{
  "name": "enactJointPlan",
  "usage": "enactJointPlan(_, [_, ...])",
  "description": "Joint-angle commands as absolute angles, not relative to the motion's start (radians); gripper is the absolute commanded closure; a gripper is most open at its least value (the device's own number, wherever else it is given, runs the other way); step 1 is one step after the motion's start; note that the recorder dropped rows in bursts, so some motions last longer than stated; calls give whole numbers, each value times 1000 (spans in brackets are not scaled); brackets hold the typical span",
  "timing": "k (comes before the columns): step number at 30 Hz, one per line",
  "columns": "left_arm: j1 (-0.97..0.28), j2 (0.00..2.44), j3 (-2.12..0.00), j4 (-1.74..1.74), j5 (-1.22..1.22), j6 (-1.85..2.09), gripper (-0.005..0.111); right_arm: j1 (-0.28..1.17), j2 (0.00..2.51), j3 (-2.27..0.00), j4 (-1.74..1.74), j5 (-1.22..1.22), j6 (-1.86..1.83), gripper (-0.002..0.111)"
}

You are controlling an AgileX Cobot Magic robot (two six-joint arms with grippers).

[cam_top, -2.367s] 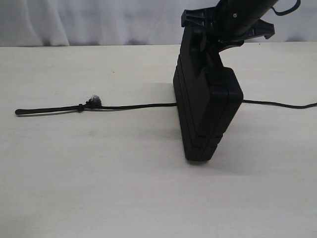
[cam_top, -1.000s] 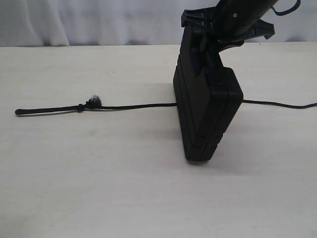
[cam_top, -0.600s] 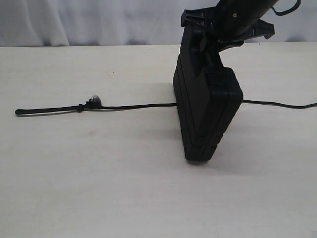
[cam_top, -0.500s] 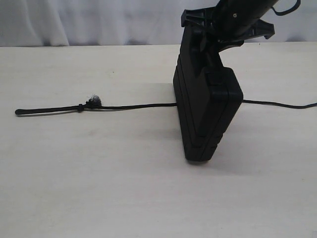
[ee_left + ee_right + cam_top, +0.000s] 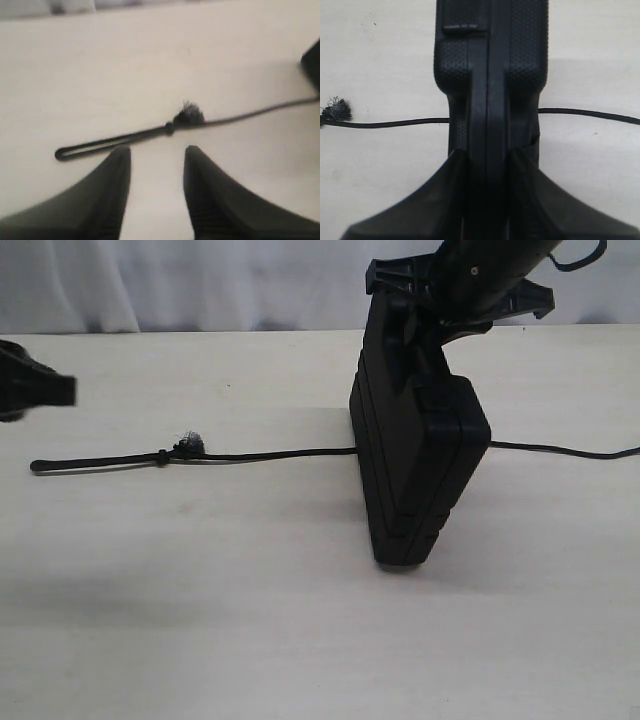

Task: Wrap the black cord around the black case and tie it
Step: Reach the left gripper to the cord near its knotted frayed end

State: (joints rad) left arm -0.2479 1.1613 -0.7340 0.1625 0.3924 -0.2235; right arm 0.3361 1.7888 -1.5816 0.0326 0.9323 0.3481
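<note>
The black case (image 5: 415,455) stands on its narrow edge on the table, and my right gripper (image 5: 440,315) is shut on its upper end from above; in the right wrist view its fingers (image 5: 447,200) clamp both sides of the case (image 5: 490,75). The black cord (image 5: 260,454) lies flat across the table and passes under the case, with its knotted loop and frayed tuft (image 5: 190,445) at the left. My left gripper (image 5: 35,390) comes in at the far left edge. In the left wrist view it (image 5: 156,150) is open just short of the cord's loop (image 5: 90,146) and tuft (image 5: 188,113).
The cord's other end (image 5: 570,451) runs off the table's right side. A white curtain (image 5: 180,280) hangs behind the far edge of the pale table (image 5: 250,620).
My left gripper has entered the exterior view at the far left, above the cord's loop end. The case, the cord and my right gripper have not moved.
</note>
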Motion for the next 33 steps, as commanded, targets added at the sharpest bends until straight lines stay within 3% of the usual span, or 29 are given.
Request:
enactJointPlan(1, [-280,1441,-884,151,610,-104,49,341,1785,-1581,48,942,353,104])
enactJointPlan(8, [-280,1787,-1090,-90,877,512,46,341,1785,-1581,48,942,353,104])
enactJointPlan(17, [-280,1893,-1118,-13,435,733,46,341,1785,-1581,48,940,353,104])
enactJointPlan(24, [-280,1978,-1118,51,413,733,46,341,1785,-1581,48,940,353,104])
enactJointPlan(33, [-280,2043,-1118,51,145,737,46,341,1785,-1581,48,940,353,104])
